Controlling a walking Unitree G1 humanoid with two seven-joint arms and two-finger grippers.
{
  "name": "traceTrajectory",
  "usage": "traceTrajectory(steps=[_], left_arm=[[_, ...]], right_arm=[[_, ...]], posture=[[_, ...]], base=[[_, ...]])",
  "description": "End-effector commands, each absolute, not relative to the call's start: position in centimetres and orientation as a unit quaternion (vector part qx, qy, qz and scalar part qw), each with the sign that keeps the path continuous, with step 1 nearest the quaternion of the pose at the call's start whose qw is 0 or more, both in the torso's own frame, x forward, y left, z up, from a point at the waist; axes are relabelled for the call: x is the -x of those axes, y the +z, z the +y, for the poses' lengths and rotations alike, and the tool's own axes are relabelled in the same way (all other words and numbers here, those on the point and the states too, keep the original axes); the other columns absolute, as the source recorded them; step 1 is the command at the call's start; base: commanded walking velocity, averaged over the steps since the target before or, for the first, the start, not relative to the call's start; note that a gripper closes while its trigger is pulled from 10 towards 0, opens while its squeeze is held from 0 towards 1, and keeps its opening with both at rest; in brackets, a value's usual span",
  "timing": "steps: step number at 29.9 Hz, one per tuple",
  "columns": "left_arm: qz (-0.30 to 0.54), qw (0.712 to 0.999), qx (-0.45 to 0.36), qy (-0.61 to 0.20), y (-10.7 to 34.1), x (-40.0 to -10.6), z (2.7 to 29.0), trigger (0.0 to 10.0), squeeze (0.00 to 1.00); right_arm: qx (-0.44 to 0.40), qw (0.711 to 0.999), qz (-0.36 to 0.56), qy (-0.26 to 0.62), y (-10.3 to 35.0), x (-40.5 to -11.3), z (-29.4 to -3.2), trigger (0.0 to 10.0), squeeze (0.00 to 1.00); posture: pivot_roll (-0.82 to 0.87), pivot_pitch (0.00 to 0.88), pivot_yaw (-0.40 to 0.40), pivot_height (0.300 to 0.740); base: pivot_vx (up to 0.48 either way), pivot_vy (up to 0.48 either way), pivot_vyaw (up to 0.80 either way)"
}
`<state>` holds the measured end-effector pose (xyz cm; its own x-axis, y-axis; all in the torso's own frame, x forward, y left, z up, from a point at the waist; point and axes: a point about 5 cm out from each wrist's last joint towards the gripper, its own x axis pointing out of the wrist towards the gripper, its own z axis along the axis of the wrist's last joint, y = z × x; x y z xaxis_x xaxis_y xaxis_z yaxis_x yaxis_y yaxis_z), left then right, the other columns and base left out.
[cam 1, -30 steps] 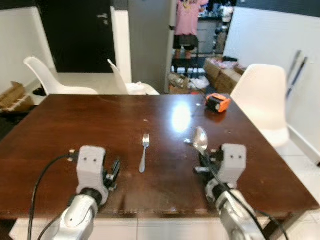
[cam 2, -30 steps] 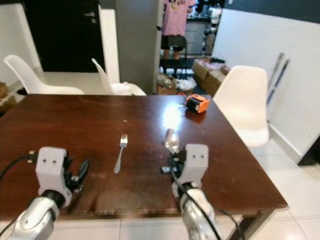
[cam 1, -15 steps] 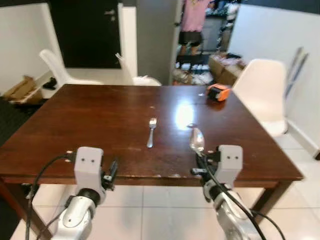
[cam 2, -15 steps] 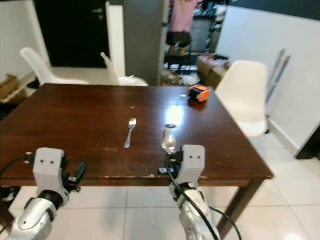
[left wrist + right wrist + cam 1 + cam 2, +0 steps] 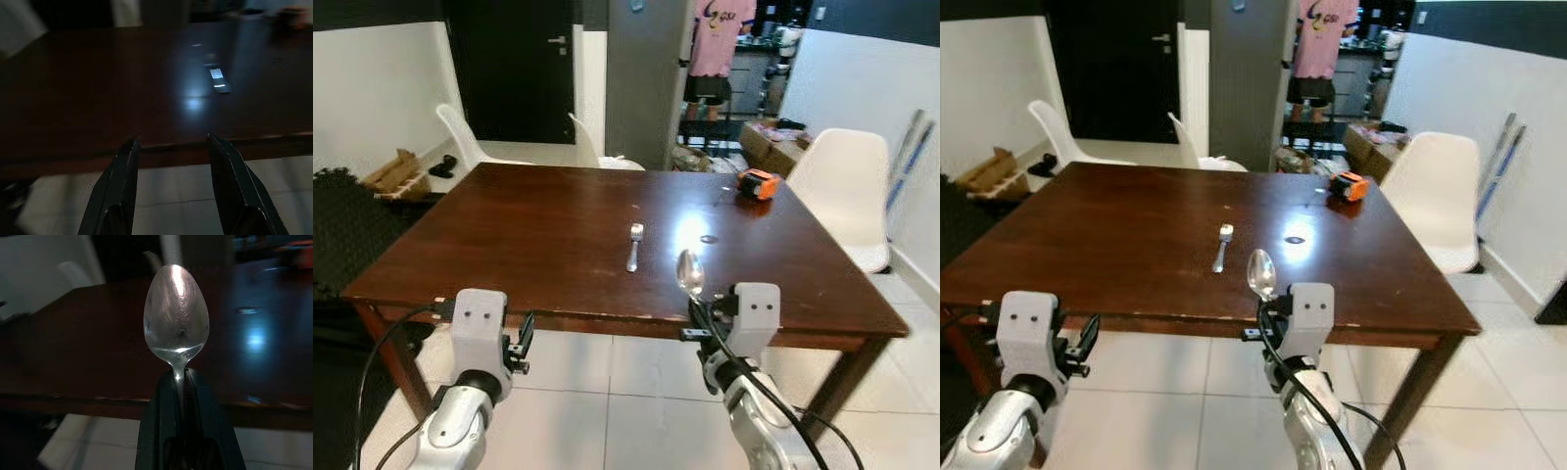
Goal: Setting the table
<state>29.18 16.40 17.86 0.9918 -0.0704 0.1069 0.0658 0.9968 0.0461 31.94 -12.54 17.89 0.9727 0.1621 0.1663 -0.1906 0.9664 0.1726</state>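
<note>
— One piece is down so far: the fork point(image 5: 633, 246) lies flat on the table point(image 5: 519, 235), well ahead of both grippers and a little to the left of the right gripper's point(image 5: 694, 315) line. No plate, glass or napkin that I can make out, so I'd judge the setting barely begun.

— And the spoon point(image 5: 688, 273)?

— Not placed yet. The right gripper has its fingers pinched together on the handle, the bowl standing straight up above them. The gripper hangs short of the table's near edge, over the floor tiles point(image 5: 626, 362), so the spoon has to travel forward before it can go down, probably just right of the fork.

— Left side?

— The left gripper point(image 5: 171, 191) holds nothing, fingers spread apart, also short of the table edge.

— What does one camera give that another doesn't?

— The right wrist view shows the grip itself: the thin handle caught between the two fingers point(image 5: 208, 426), bowl upright and facing the lens. The head views show what the wrist cameras lose in the dark: an orange tape measure point(image 5: 759, 183) far ahead at the table's back right, white chairs point(image 5: 847, 186) around it, and a person point(image 5: 715, 54) in a pink shirt beyond.
</note>
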Motion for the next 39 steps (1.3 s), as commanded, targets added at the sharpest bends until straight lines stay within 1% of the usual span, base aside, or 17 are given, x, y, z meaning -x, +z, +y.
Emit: traceTrajectory(steps=[1, 39], left_arm=[[-0.047, 0.998, -0.022, -0.039, 17.64, -29.15, 16.09, 10.0, 0.00], [-0.044, 0.998, -0.020, -0.043, 17.56, -29.13, 15.96, 10.0, 0.00]], right_arm=[[-0.102, 0.989, -0.067, 0.079, 17.47, -31.81, -12.99, 10.0, 0.00], [-0.105, 0.989, -0.064, 0.080, 17.43, -31.77, -12.91, 10.0, 0.00]], posture=[[0.05, 0.080, 0.044, 0.740], [0.05, 0.086, 0.045, 0.740]], base=[[0.000, 0.000, -0.80], [0.000, 0.000, -0.80]])
